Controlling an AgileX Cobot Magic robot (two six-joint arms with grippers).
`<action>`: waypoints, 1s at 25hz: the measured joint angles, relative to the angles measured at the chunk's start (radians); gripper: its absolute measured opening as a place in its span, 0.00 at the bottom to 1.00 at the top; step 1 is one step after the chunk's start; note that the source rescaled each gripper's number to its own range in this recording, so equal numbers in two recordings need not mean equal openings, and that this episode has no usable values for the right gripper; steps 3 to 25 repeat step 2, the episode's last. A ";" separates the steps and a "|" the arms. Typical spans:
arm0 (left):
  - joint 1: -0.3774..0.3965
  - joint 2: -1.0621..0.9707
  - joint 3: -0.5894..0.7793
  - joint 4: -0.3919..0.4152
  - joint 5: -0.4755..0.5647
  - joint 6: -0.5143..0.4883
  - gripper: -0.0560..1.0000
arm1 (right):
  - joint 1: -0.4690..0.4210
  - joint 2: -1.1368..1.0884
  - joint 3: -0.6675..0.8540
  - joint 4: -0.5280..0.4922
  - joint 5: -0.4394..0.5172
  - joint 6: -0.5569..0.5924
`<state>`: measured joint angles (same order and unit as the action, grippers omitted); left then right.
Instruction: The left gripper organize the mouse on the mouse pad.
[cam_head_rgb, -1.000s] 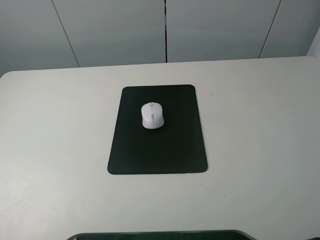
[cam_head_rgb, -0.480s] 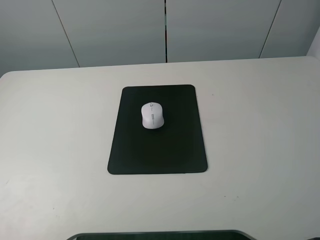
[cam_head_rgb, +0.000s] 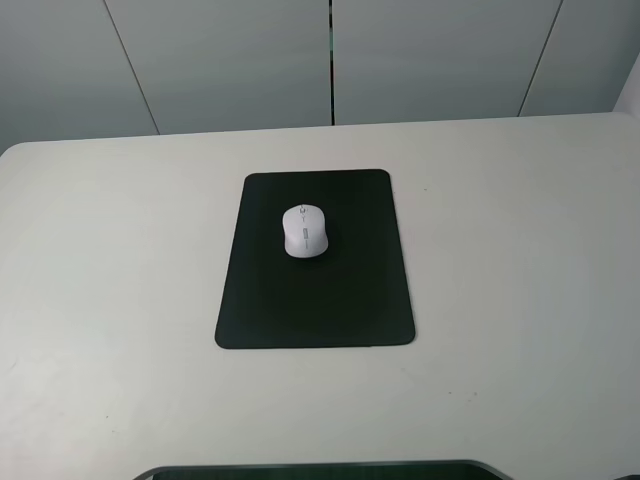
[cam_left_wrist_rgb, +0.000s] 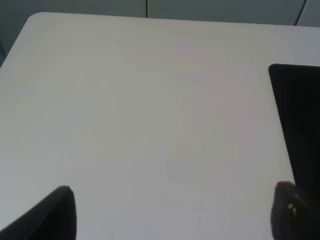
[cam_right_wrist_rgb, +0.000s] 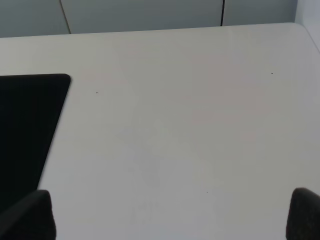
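The white mouse (cam_head_rgb: 304, 231) lies on the upper middle of the black mouse pad (cam_head_rgb: 315, 300), which sits at the centre of the table. Neither arm shows in the exterior high view. In the left wrist view my left gripper (cam_left_wrist_rgb: 172, 212) is open, its two black fingertips (cam_left_wrist_rgb: 55, 212) wide apart over bare table, with a strip of the mouse pad (cam_left_wrist_rgb: 300, 120) at the frame's side. In the right wrist view my right gripper (cam_right_wrist_rgb: 170, 215) is open too, fingertips (cam_right_wrist_rgb: 305, 212) spread, with the pad's corner (cam_right_wrist_rgb: 30, 125) in sight. The mouse does not show in either wrist view.
The white table (cam_head_rgb: 520, 250) has a rounded far left corner (cam_head_rgb: 15, 150) and grey wall panels (cam_head_rgb: 330, 60) behind it. A dark edge (cam_head_rgb: 320, 470) runs along the bottom of the exterior high view.
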<state>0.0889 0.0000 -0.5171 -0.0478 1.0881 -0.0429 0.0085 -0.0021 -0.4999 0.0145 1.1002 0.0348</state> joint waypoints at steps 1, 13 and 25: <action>0.000 0.000 0.000 0.000 0.000 0.000 1.00 | 0.000 0.000 0.000 0.000 0.000 0.000; 0.000 0.000 0.000 0.000 0.000 0.000 1.00 | 0.000 0.000 0.000 0.000 0.000 0.000; 0.000 0.000 0.000 0.000 0.000 0.000 1.00 | 0.000 0.000 0.000 0.000 0.000 0.000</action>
